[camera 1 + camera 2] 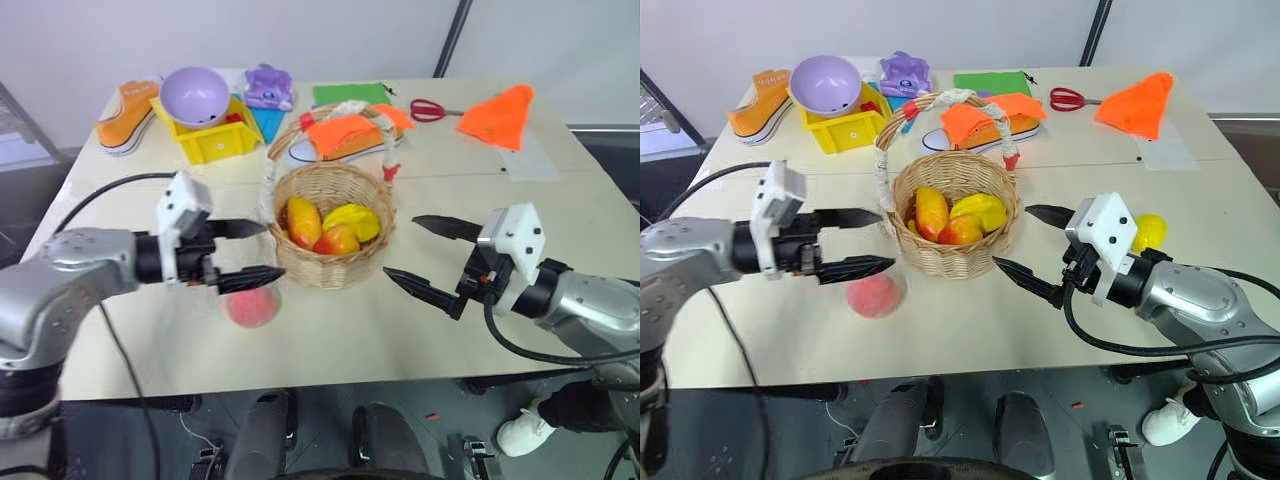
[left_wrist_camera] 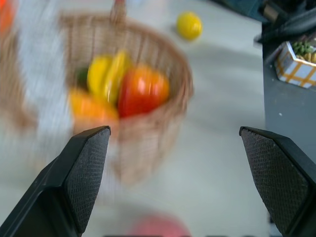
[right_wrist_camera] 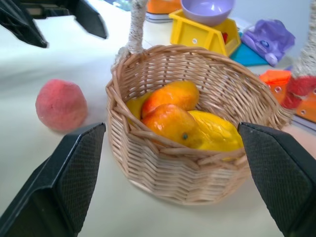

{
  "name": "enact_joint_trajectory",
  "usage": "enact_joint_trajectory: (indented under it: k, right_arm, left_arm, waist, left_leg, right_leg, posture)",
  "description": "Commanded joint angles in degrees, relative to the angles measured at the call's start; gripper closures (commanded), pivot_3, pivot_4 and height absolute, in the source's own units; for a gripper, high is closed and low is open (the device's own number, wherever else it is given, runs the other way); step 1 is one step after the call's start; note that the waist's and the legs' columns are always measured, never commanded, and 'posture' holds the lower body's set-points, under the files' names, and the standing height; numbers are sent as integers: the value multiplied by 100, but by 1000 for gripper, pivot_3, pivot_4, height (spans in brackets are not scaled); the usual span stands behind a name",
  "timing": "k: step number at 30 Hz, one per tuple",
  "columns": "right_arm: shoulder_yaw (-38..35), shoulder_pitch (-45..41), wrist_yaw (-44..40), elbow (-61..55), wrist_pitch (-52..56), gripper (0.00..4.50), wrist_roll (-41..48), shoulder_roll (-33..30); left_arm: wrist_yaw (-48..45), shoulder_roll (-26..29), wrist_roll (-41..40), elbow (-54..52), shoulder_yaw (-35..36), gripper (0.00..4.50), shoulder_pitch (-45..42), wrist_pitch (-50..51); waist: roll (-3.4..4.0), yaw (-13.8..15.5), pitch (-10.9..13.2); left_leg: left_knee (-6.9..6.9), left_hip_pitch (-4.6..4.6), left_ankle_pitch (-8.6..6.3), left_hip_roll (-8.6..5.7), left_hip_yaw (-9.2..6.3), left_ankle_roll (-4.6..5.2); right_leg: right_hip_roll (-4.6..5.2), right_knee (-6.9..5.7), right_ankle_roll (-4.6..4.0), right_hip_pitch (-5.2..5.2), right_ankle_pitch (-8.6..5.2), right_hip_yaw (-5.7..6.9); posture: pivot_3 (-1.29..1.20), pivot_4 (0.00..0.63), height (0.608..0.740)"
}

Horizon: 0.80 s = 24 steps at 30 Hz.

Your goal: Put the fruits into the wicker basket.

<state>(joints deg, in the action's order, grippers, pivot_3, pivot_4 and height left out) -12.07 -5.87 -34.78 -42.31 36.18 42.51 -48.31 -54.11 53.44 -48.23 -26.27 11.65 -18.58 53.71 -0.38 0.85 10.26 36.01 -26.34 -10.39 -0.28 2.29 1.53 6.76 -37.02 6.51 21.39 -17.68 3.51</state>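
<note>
Both claws stand wide apart and hold nothing: the left claw [image 1: 250, 252] hovers just left of the wicker basket [image 1: 335, 262], the right claw [image 1: 420, 255] just to its right, fingertips aimed inward across the pale table [image 1: 330, 340].

A pink peach [image 1: 252, 306] lies on the table beside the basket's left flank, directly below the left claw's lower finger, which covers its top edge from the head camera; the right wrist view shows it whole. In the left wrist view it is cut off at the frame's edge, a pink smear.

Inside the basket sit an orange-red mango [image 1: 304, 222], a yellow star-shaped fruit [image 1: 352, 219] and a reddish fruit [image 1: 337, 241] in front. The tall handle [image 1: 270, 180] arches over the back.

A yellow lemon [image 1: 1149, 231] rests on the table behind the right claw's white housing, half hidden in the right eye view.

At the far end, a yellow bin [image 1: 208, 135] carries a lilac bowl [image 1: 194, 95]; an orange shoe [image 1: 125, 115], purple toy [image 1: 268, 86], green sheet [image 1: 350, 94], red scissors [image 1: 432, 109] and orange cloth [image 1: 502, 115] lie around it.
</note>
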Motion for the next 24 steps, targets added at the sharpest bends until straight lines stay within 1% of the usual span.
enact_joint_trajectory:
  k: [1, 3, 5, 8, 12, 16, 19, 20, 21, 22, 24]
  right_arm:
    - [-6, -134, -86, 32, -139, 0, -58, 58]
    - [73, -191, -129, 91, -167, 0, -105, 97]
    - [171, -242, -186, 126, -199, 0, -182, 128]
    - [252, -306, -232, 140, -228, 0, -251, 167]
    - [274, -329, -257, 105, -229, 0, -270, 199]
    - [327, -336, -223, 32, -212, 0, -293, 257]
    - [348, -345, -199, -5, -193, 0, -298, 279]
    - [352, -345, -191, -13, -189, 0, -299, 283]
    - [353, -344, -185, -18, -188, 0, -300, 284]
    - [350, -342, -180, -20, -187, 0, -300, 284]
    - [341, -334, -167, -26, -182, 0, -301, 282]
  left_arm:
    - [-337, 468, 295, 84, 221, 18, 472, -235]
    - [-538, 707, 455, 62, 94, 18, 785, -355]
    - [-599, 817, 633, 0, -185, 18, 885, -419]
    - [-486, 825, 991, 1, -665, 18, 789, -498]
    - [-374, 711, 1218, 72, -949, 18, 645, -522]
    - [-435, 644, 1716, 97, -1547, 18, 445, -837]
    - [-477, 573, 1915, 261, -1698, 18, 305, -1000]
    - [-508, 532, 1860, 308, -1670, 545, 266, -967]
    - [-551, 515, 1820, 329, -1634, 884, 237, -972]
    - [-566, 511, 1812, 340, -1610, 1357, 212, -970]
    - [-574, 512, 1827, 364, -1556, 2107, 170, -989]
  waist:
    - [0, -14, 0]
    - [2, -15, 1]
    - [3, -12, 1]
    - [6, -11, 2]
    - [6, -24, 2]
    - [7, -19, 2]
    - [6, -19, 2]
    - [7, -19, 2]
    - [7, -19, 2]
    - [7, -20, 2]
    - [7, -21, 2]
  left_leg:
    - [-2, 0, -6, 0, 0, -9]
    - [-7, 0, -9, 0, 4, -13]
    - [-11, 0, -9, 1, 5, -14]
    - [-13, -1, -10, 1, 5, -15]
    - [-30, -3, -11, 1, 18, -14]
    - [-42, -5, -10, 1, 28, -14]
    - [-43, -7, -9, 1, 36, -12]
    - [-42, -6, -8, 1, 37, -11]
    - [-42, -6, -8, 1, 38, -11]
    - [-41, -6, -8, 2, 38, -11]
    - [-40, -6, -8, 3, 38, -11]
  right_leg:
    - [1, 2, -1, 3, 0, -2]
    - [3, 4, -3, 5, 0, -7]
    - [5, 4, -7, 7, -2, -10]
    - [9, 8, -12, 23, -4, -11]
    - [11, 12, -16, 40, -1, -26]
    - [10, 10, -16, 43, 0, -29]
    - [10, 8, -15, 36, 0, -33]
    - [10, 8, -15, 36, 0, -33]
    - [10, 7, -15, 36, 0, -34]
    - [9, 6, -15, 36, 0, -34]
    - [9, 6, -14, 37, 0, -34]
  posture:
    - [0, 150, 740]
    - [0, 150, 740]
    - [0, 150, 740]
    - [0, 150, 740]
    - [0, 150, 740]
    - [0, 150, 740]
    - [0, 150, 740]
    - [0, 150, 740]
    - [0, 150, 740]
    - [0, 150, 740]
    - [0, 150, 740]
